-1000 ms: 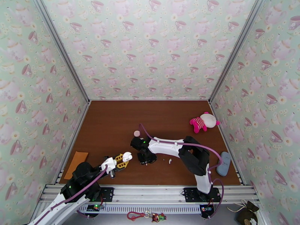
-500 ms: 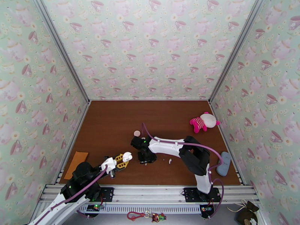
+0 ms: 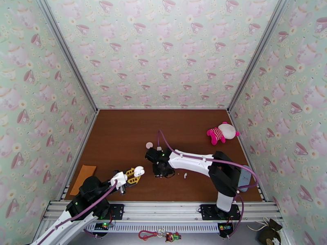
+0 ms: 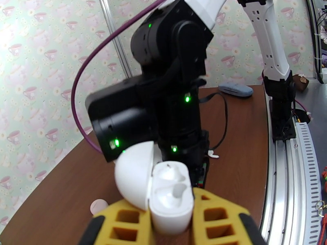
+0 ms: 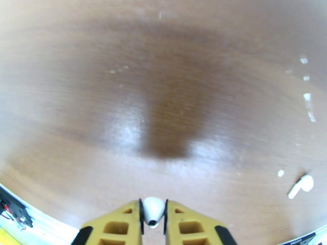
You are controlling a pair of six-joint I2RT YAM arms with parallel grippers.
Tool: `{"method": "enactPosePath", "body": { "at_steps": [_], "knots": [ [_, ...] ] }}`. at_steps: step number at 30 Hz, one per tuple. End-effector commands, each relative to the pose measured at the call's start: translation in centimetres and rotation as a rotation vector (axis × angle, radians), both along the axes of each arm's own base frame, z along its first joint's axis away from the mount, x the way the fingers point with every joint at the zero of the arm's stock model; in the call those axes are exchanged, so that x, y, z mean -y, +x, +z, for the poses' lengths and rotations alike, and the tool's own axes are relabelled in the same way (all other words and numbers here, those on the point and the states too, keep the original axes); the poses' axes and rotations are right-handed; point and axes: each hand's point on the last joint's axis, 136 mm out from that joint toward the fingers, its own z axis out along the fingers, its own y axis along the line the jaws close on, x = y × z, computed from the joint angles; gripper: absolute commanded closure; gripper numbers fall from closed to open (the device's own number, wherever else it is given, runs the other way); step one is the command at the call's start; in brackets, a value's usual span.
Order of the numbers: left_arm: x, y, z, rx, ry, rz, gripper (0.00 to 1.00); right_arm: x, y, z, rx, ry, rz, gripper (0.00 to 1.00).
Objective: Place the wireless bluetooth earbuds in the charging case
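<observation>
My left gripper [image 3: 135, 174] hovers above the table's near left, shut on the white charging case [image 3: 138, 171]. In the left wrist view the case [image 4: 171, 197] stands between the yellow fingers [image 4: 218, 219] with its lid [image 4: 133, 176] swung open and two bare sockets. The right gripper [image 3: 160, 173] points down just right of the case. In the right wrist view it [image 5: 153, 215] is shut on a white earbud [image 5: 153, 209], held above the wood. Another earbud [image 5: 300, 185] lies on the table to the right [image 3: 185, 175].
A small pink round object [image 3: 149, 145] lies behind the right wrist. A pink and white plush toy [image 3: 222, 132] sits at the far right, a grey-blue oval object [image 3: 245, 176] at the right edge, and an orange pad [image 3: 83, 178] at the left edge.
The right gripper has shut on an earbud, and its wrist and elbow have shifted a little to the right. The left arm and the case have stayed put.
</observation>
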Motion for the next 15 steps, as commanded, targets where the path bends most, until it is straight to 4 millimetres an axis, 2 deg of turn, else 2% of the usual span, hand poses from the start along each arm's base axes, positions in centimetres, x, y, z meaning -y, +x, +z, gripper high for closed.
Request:
{"method": "enactPosePath", "body": {
  "at_steps": [1, 7, 15],
  "knots": [
    [0.4, -0.2, -0.6, -0.016, 0.008, -0.022, 1.0, 1.0, 0.4, 2.6, 0.1, -0.002, -0.007, 0.81],
    [0.9, 0.2, -0.2, -0.04, -0.009, -0.021, 1.0, 1.2, 0.4, 8.4, 0.263, 0.052, 0.022, 0.81],
    [1.4, 1.4, 0.3, -0.086, -0.043, 0.004, 1.0, 1.2, -0.7, 16.2, 0.447, 0.176, 0.061, 0.81]
  ]
}}
